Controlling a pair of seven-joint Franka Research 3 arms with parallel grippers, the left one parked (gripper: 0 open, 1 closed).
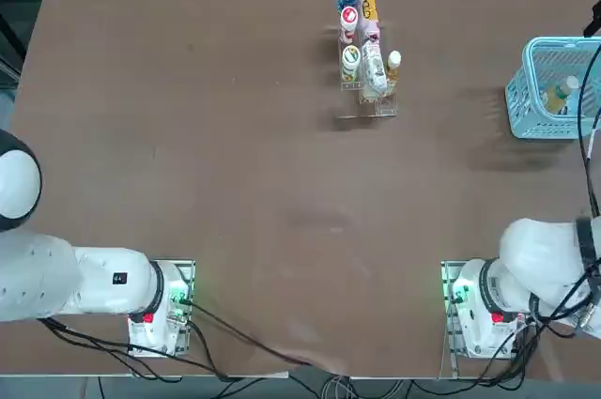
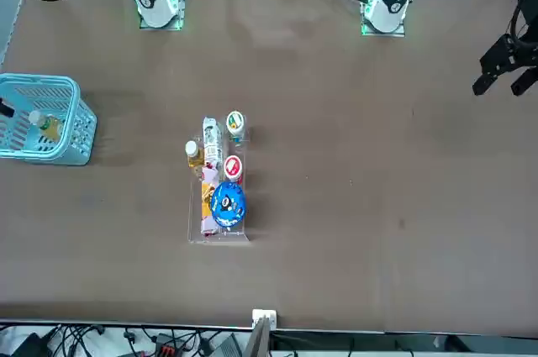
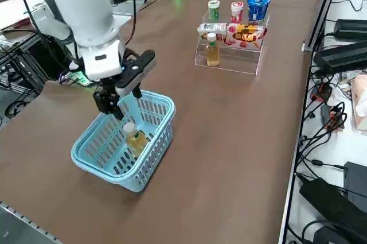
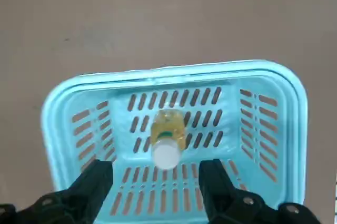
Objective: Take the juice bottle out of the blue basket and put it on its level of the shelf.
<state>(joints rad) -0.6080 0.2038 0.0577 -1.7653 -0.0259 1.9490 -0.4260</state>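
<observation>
The juice bottle [image 4: 167,139] stands upright inside the blue basket [image 4: 174,74], its white cap facing the wrist camera. In the right side view the bottle [image 3: 135,138] sits near the middle of the basket [image 3: 114,172]. My right gripper [image 3: 125,105] hangs just above the basket's rim, over the bottle. It is open, with the fingers [image 4: 213,182] spread to either side of the cap and nothing between them. The clear stepped shelf [image 3: 229,63] stands far across the table. From overhead, the basket [image 1: 526,108] is at the table's right edge and the shelf [image 1: 366,108] near the back centre.
The shelf holds a blue-topped bottle [image 3: 257,7], a red-lidded bottle [image 3: 236,10], a green-lidded one [image 3: 213,8], lying packets, and another amber bottle [image 3: 213,50] on its lowest step. Cables and equipment lie beyond the table's edge [image 3: 321,54].
</observation>
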